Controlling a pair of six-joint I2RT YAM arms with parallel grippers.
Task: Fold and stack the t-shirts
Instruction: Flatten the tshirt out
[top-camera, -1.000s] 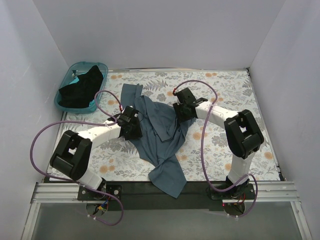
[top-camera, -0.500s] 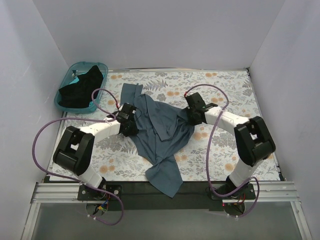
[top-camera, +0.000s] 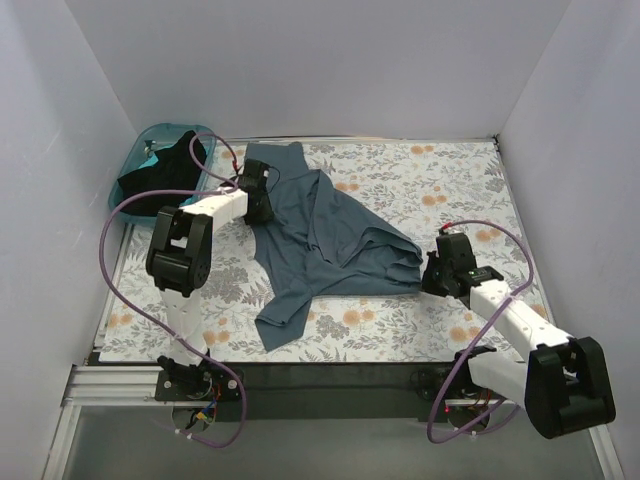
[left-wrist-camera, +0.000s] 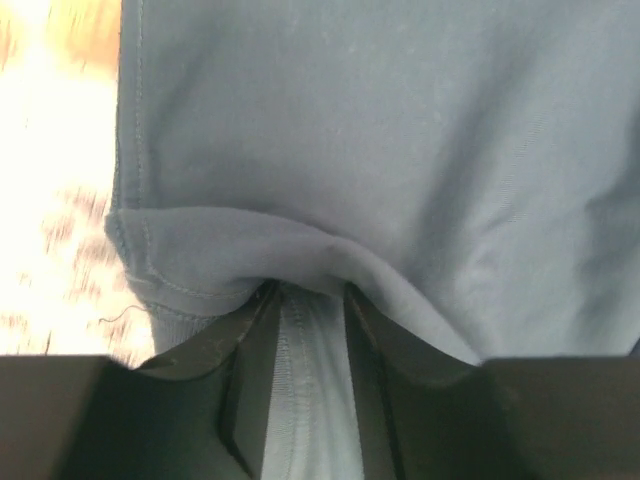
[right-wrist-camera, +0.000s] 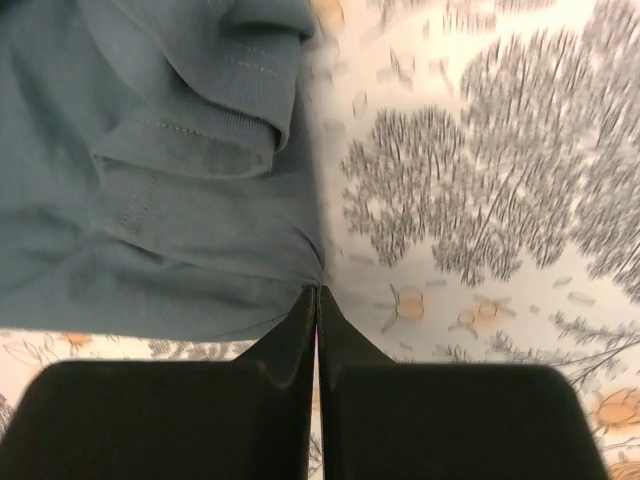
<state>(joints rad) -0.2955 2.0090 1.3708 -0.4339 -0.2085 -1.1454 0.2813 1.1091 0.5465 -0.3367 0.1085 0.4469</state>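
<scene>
**Spreading out the blue-grey t-shirt, no fold made yet**

Top view: the blue-grey t-shirt lies rumpled mid-frame on the flowery table. The left gripper is at its upper-left edge and the right gripper at its right corner. The black t-shirt sits in the teal basket, upper left. Left wrist view: the jaws are open around a ridge of the tee, and the cloth runs down between them. Right wrist view: the jaws are pressed tight together and the hem comes to a point right at the tips, so I reckon it's pinched. Next move, imo, is to let go of the tee and back the grippers off. That thin right-hand pinch could slip.
</scene>
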